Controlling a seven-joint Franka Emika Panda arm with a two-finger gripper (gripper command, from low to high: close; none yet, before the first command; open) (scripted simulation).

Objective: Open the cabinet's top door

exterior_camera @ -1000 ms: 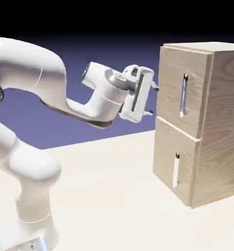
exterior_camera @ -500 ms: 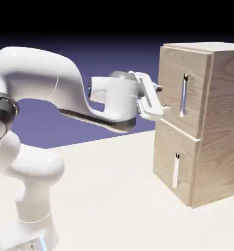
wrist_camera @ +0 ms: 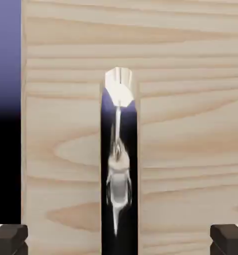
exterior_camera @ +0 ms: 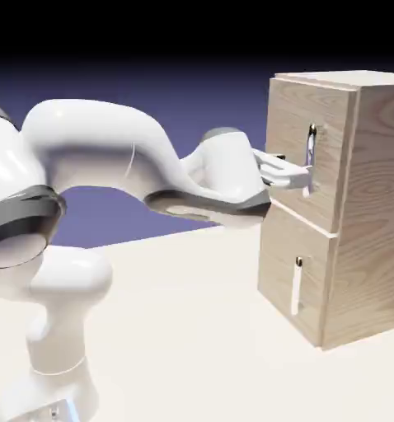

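On our cabinet's (exterior_camera: 373,206) top door (exterior_camera: 287,132), the handle (wrist_camera: 119,169) now lies between the fingertips of our gripper (wrist_camera: 119,240), brought closer (good news for pulling). We have them spread wide, holding nothing; closing should come next.

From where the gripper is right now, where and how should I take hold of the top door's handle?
I'd grip the handle along its long bar, from straight in front of the top door. The bar is slim and upright against a flat panel, so one finger should go on each side. In the hand view it runs midway between the wide-open fingertips.
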